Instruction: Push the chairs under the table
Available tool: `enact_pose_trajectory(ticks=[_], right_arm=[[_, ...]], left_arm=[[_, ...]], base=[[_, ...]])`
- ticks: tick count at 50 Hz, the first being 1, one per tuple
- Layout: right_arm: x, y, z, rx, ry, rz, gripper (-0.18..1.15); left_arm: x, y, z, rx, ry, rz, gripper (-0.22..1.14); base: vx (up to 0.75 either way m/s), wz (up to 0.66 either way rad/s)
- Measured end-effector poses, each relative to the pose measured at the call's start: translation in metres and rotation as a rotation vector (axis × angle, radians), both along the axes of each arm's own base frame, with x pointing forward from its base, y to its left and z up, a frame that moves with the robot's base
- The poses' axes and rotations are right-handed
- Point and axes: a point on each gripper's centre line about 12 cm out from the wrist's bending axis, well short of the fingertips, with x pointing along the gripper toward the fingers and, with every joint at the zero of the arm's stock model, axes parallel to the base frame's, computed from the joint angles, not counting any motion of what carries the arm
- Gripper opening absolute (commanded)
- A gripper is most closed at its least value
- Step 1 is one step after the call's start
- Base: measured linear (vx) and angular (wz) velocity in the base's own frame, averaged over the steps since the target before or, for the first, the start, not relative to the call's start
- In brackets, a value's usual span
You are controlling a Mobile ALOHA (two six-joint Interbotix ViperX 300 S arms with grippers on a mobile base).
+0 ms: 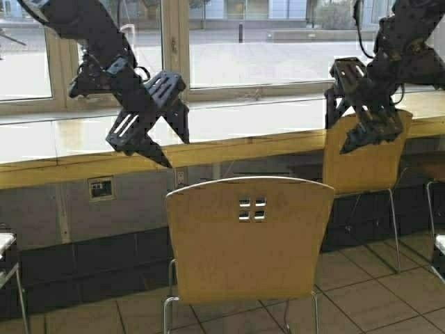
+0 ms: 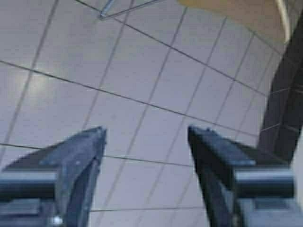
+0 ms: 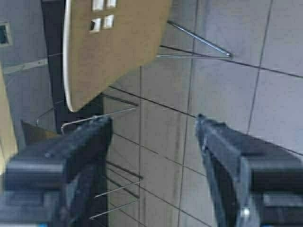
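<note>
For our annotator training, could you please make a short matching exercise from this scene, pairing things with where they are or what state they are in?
Things:
1. near chair
2. far chair
3. left end effector
4. wall socket

States or places:
A. open, raised above the floor
B. below the table edge, on the left
C. backrest at the table edge
D. standing away from the table, centre

Pairs: 1-D, 2-C, 3-A, 4-B

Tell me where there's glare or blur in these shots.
High view: daylight from the windows washes out the table top; chair backrest stays clear. Left wrist view: soft, a bright patch on the floor tiles. Right wrist view: fingers blurred.
</note>
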Motion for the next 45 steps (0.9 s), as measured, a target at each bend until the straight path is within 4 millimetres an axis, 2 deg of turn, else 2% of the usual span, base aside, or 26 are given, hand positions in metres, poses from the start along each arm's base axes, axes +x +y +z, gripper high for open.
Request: enact_pose_trajectory(ticks=[8,17,23,35,45], right_arm=[[0.009,0.002,-0.002,0.011,-0.002,-0.014,0.90],[0.027,0.010,-0.014,0.017,0.011,-0.019,0.90],[0.038,0.010,-0.035,0.014,0.047,-0.026,0.90],[0.034,0.014,-0.075,0.018,0.148,-0.014,0.90],[0.027,0.012,-0.087,0.015,0.186,-0.017,0.90]], left_arm=[[0.006,-0.004,-0.013,-0.042,0.036,0.154,0.88],[0.020,-0.005,-0.032,-0.063,0.071,0.263,0.88],[0.030,-0.011,-0.046,-0.072,0.089,0.282,0.88],[0.029,-0.013,-0.064,-0.091,0.135,0.345,0.88],[0.023,-0.009,-0.076,-0.079,0.167,0.370,0.88]], base=[[0.22,0.03],[0.21,-0.04],[0.21,-0.10],[0.20,-0.08],[0.19,-0.04]])
